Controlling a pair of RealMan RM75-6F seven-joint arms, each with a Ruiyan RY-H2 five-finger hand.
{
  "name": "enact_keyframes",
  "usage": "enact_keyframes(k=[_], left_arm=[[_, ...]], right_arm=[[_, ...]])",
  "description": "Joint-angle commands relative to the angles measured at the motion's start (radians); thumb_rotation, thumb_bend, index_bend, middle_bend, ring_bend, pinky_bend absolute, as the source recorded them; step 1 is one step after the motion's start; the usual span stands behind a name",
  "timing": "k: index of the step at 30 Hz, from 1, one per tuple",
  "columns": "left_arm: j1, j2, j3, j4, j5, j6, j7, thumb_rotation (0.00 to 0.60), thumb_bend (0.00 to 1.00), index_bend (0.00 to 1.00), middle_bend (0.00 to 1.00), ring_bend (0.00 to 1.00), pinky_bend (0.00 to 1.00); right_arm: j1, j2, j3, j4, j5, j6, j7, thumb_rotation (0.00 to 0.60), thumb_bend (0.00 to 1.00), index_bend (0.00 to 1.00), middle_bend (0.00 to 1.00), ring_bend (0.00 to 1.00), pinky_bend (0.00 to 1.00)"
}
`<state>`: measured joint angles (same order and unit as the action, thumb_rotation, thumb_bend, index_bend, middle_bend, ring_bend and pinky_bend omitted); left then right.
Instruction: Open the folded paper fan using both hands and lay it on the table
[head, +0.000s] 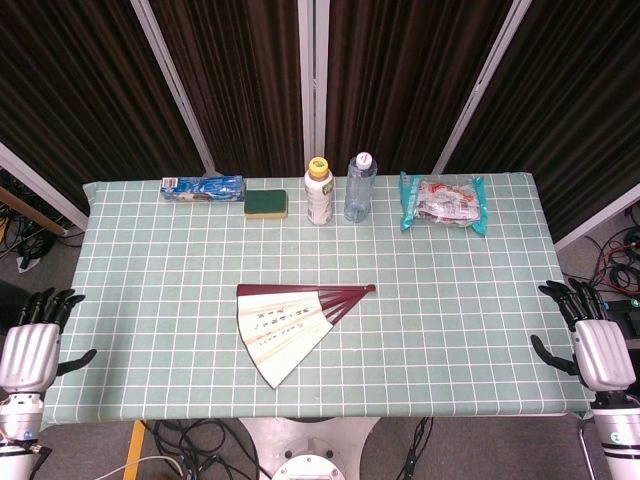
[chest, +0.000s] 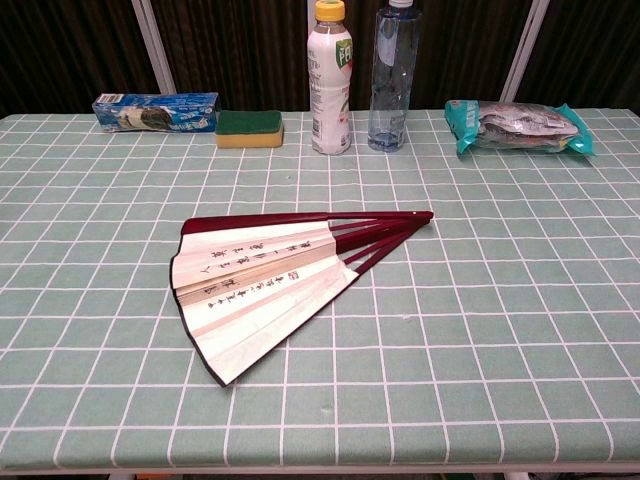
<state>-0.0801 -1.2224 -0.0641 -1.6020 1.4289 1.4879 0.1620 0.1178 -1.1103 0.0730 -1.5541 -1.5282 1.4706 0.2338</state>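
- The cream paper fan with dark red ribs (head: 290, 325) lies partly spread and flat on the worktop (head: 150, 300), which is covered by a green cloth with a white grid. It sits near the centre and slightly toward the front edge.
- The fan's pivot end points to the right side of the head view; the paper leaf spreads toward the left and front. Lines of dark script run across the leaf.
- In the chest view the fan (chest: 270, 285) shows the same pose, with one red outer rib along its far edge and another along its near edge.
- The left hand (head: 32, 350) is at the left front corner of the worktop, well apart from the fan. Its fingers are extended and apart, the thumb points inward, and it holds nothing.
- The right hand (head: 590, 340) is at the right front corner, also well apart from the fan. Its fingers are extended and apart, and it holds nothing.
- Neither hand appears in the chest view.
- Along the far edge of the worktop, from left to right, stand or lie: a blue rectangular packet (head: 202, 187), a green and yellow sponge (head: 266, 204), a white bottle with a yellow cap (head: 319, 192), a clear plastic water bottle (head: 360, 187), and a teal snack bag (head: 443, 201).
- The two bottles stand upright, just beside each other.
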Motion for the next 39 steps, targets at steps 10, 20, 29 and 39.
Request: enact_keyframes(k=[10,20,29,39], left_arm=[[-0.006,0.001,-0.003,-0.005,-0.001,-0.005,0.000,0.600,0.00,0.22,0.16,0.09,0.11],[-0.001,0.006,0.005,-0.012,0.018,0.009,-0.011,0.600,0.00,0.22,0.16,0.09,0.11],[-0.167,0.075,-0.031,0.002,0.113,-0.176,-0.240,0.600,0.00,0.22,0.16,0.09,0.12],[-0.519,0.002,-0.121,0.118,0.085,-0.597,-0.518,0.600,0.09,0.27,0.24,0.20,0.22]], right_arm=[[0.007,-0.001,0.000,0.004,-0.007,-0.007,0.009,0.600,0.22,0.18,0.14,0.00,0.00],[0.006,0.020,-0.019,-0.001,-0.039,-0.006,0.043,0.600,0.22,0.18,0.15,0.00,0.00],[0.025,0.030,-0.011,0.004,-0.057,-0.007,0.045,0.600,0.22,0.18,0.15,0.00,0.00],[0.043,0.041,-0.009,-0.010,-0.058,-0.026,0.029,0.600,0.22,0.18,0.15,0.00,0.00]])
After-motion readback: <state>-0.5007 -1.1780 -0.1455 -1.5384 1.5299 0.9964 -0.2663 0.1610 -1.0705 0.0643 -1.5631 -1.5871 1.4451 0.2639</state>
